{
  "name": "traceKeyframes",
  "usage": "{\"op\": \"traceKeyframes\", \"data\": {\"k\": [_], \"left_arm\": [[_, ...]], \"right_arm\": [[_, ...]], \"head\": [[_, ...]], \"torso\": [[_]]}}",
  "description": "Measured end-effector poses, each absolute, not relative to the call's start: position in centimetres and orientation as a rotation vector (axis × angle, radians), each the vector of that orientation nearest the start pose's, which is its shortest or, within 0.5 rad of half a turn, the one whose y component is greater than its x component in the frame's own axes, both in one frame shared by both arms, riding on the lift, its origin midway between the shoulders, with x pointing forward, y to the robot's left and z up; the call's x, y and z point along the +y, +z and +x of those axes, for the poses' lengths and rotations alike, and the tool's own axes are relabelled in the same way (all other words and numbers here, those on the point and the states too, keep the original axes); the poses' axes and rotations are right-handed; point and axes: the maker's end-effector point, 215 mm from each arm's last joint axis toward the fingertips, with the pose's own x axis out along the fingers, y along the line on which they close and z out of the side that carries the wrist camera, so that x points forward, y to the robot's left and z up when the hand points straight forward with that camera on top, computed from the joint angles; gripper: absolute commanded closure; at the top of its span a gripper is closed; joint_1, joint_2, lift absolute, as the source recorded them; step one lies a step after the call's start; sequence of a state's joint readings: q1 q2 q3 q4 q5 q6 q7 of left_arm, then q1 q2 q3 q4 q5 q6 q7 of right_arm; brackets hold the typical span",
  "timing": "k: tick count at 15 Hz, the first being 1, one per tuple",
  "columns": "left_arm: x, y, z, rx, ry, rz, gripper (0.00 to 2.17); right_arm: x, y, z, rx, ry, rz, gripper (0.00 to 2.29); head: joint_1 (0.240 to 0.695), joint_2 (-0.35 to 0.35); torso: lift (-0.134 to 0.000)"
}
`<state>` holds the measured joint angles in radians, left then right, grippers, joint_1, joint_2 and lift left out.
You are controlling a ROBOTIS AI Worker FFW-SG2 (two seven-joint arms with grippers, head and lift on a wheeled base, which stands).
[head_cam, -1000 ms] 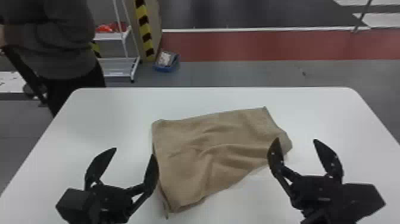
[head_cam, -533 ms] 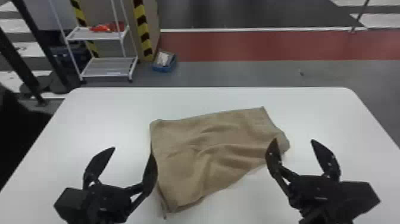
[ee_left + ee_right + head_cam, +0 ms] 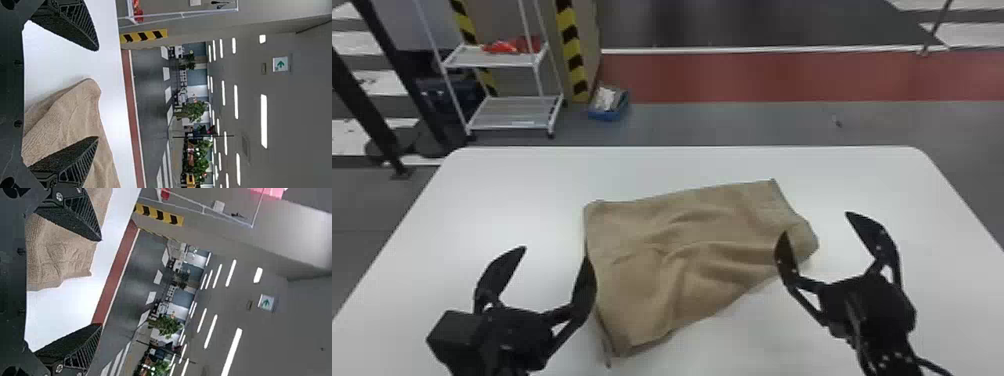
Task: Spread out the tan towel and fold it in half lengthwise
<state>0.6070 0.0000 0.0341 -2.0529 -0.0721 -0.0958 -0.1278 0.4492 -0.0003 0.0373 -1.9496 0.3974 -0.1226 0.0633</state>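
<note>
Spreading out the tan towel (image 3: pixel 682 260) looks like the step in hand, since it lies rumpled and lopsided on the white table (image 3: pixel 497 200), with soft creases across its middle and its near edge running at a slant. The left gripper (image 3: pixel 555 254) has its fingers wide apart, the inner one overlapping the towel's left edge in the head view; the right gripper (image 3: pixel 817 225) is likewise spread, its inner finger in front of the towel's right part. Neither grips any cloth, and whether either touches it I cannot tell. The next move probably calls for lowering both grippers, pinching an edge or corner on each side and drawing the cloth flat before any lengthwise fold; a shallow pinch could slip or catch only one layer. Beyond the table, an open blue bin (image 3: pixel 604 116) on the floor holds something white (image 3: pixel 605 98), and the upper shelf (image 3: pixel 487 64) of a white rack beside it carries red items (image 3: pixel 501 47).
</note>
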Motion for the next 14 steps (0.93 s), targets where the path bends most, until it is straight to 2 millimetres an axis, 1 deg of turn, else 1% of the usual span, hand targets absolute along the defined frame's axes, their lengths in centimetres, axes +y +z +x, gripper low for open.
{"op": "traceKeyframes", "data": {"k": [2, 4, 6, 7, 8, 9, 10, 12, 14], "left_arm": [[21.9, -35.6, 41.3, 0.038, -0.104, 0.084, 0.08], [22.0, -35.8, 41.5, 0.040, -0.104, 0.081, 0.08], [22.0, -35.8, 41.6, 0.040, -0.105, 0.080, 0.08], [22.0, -35.8, 41.6, 0.040, -0.105, 0.080, 0.08], [22.0, -35.8, 41.6, 0.040, -0.104, 0.080, 0.08], [22.1, -35.9, 41.6, 0.041, -0.104, 0.080, 0.08], [22.1, -35.9, 41.6, 0.042, -0.103, 0.079, 0.08], [22.2, -36.0, 41.7, 0.042, -0.102, 0.077, 0.08], [22.1, -36.2, 41.8, 0.044, -0.104, 0.075, 0.08]], "right_arm": [[-17.3, -34.0, 46.2, -0.039, 0.224, -0.502, 0.22], [-17.0, -34.1, 46.2, -0.028, 0.308, -0.595, 0.26], [-17.3, -34.8, 45.9, 0.005, 0.403, -0.680, 0.26], [-18.0, -35.1, 45.8, 0.023, 0.434, -0.715, 0.26], [-19.4, -35.3, 45.8, 0.041, 0.442, -0.747, 0.26], [-21.1, -35.2, 45.9, 0.053, 0.428, -0.771, 0.26], [-22.8, -35.2, 45.9, 0.067, 0.421, -0.787, 0.26], [-25.6, -35.5, 45.7, 0.096, 0.415, -0.805, 0.26], [-27.7, -36.3, 45.6, 0.129, 0.409, -0.809, 0.29]], "head": [[0.695, 0.056], [0.695, 0.063], [0.695, 0.062], [0.695, 0.059], [0.695, 0.050], [0.695, 0.015], [0.695, 0.000], [0.695, -0.031], [0.695, -0.071]], "torso": [[-0.125], [-0.125], [-0.125], [-0.125], [-0.125], [-0.125], [-0.125], [-0.125], [-0.125]]}}
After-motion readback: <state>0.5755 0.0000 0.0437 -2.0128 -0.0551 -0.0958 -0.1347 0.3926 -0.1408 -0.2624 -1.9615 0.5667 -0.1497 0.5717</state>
